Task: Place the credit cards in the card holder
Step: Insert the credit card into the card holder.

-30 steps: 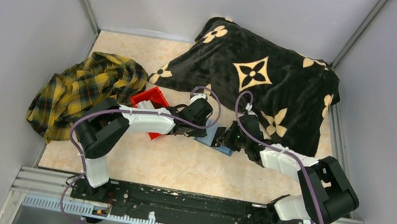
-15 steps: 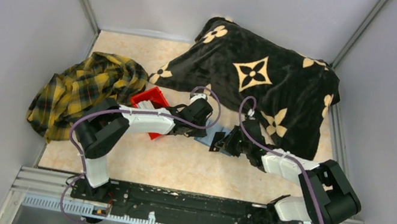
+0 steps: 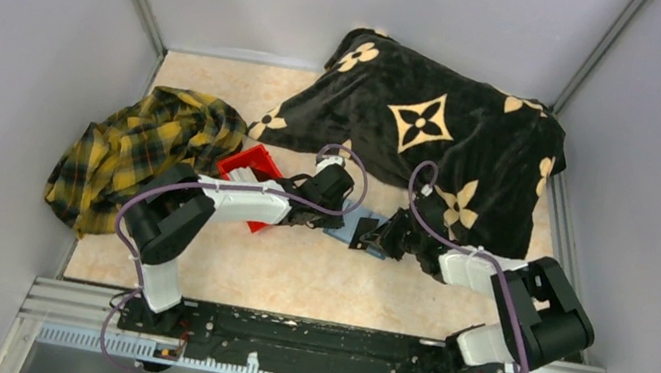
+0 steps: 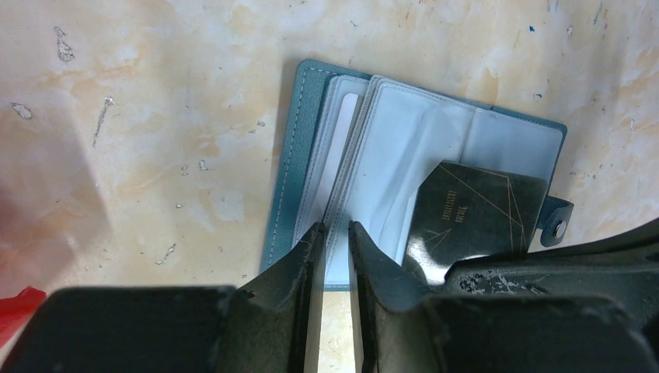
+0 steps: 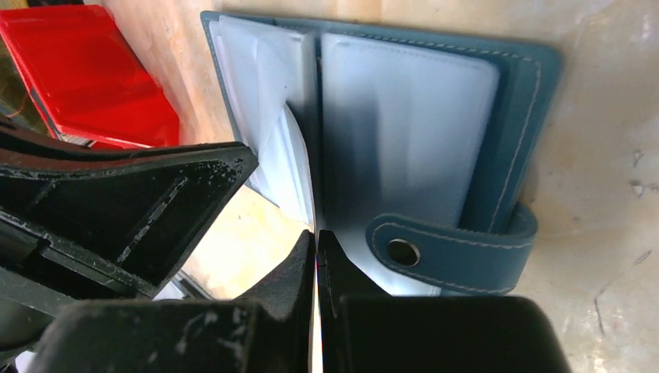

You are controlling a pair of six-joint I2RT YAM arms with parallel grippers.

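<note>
The card holder (image 3: 346,230) (image 4: 299,148) (image 5: 528,116) lies open on the table, teal outside, with pale plastic leaves and a snap strap (image 5: 458,252). My left gripper (image 3: 342,219) (image 4: 336,229) stands over its near edge, jaws a narrow gap apart, tips on the leaves and nothing held between them. My right gripper (image 3: 367,237) (image 5: 316,235) is shut on a dark credit card (image 4: 474,214) with thin gold lines. That card lies tilted across the holder's right leaf. In the right wrist view it is only a thin edge-on line between the fingers.
A red bin (image 3: 248,173) (image 5: 85,70) sits just left of the holder, partly under the left arm. A yellow plaid cloth (image 3: 140,150) lies at the left. A black blanket with tan flowers (image 3: 437,133) covers the back right. Grey walls close in both sides.
My right gripper has turned a little over the holder, barely shifting its place. The left arm has stayed put.
</note>
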